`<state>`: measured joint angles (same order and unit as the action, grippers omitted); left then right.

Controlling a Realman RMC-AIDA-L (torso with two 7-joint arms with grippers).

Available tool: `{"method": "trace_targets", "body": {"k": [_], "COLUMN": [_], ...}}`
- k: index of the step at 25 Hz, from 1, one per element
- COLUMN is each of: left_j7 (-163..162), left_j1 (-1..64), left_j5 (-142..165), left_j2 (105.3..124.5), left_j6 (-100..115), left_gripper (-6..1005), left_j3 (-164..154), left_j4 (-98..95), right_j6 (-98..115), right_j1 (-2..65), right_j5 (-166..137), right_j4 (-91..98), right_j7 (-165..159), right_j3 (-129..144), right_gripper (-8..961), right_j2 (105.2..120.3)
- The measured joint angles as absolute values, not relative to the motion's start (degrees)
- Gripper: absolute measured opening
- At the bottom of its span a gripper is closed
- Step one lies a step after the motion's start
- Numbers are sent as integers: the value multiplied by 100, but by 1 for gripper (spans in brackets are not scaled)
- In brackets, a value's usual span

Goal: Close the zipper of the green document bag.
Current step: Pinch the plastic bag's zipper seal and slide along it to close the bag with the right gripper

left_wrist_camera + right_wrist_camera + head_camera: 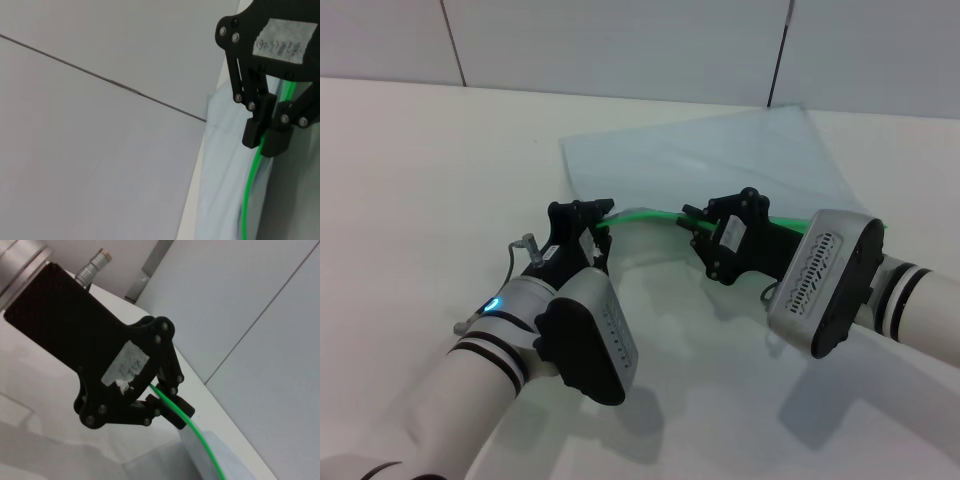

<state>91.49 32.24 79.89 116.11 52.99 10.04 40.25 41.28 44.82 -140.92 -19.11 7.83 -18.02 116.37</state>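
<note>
The green document bag (pixel 720 160) lies flat on the white table, pale and translucent, with its bright green zipper (pixel 645 213) along the near edge. My left gripper (pixel 604 218) is shut on the zipper's left end. The right wrist view shows this same left gripper (pixel 167 405) pinching the zipper (pixel 200 440). A short way along the strip, my right gripper (pixel 692 222) is shut on the zipper. In the left wrist view that right gripper (pixel 266 137) clamps the zipper (pixel 248 190) at the edge of the bag (pixel 220 175). The strip bows slightly between the two grippers.
The white table (pixel 430 170) stretches to the left and toward the front. A grey panelled wall (pixel 620 40) with dark seams stands right behind the bag. Both forearms cross the near part of the table.
</note>
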Motion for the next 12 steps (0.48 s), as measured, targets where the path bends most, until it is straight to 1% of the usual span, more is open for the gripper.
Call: {"method": "trace_targets", "body": {"k": [12], "left_j7": [9096], "left_j1": [3173], "left_j5": [8189], "left_j2": [11610], "left_j6": [5299], "left_gripper": [53], "left_j3": [1001], "left_j4": [4019], "right_j6": [4062], "right_j1": [4460], "right_j5": [-14070], "right_j4": [-1843], "right_j7": [783], "right_j3": [-1807], "right_gripper": [82], "right_j2": [11637]}}
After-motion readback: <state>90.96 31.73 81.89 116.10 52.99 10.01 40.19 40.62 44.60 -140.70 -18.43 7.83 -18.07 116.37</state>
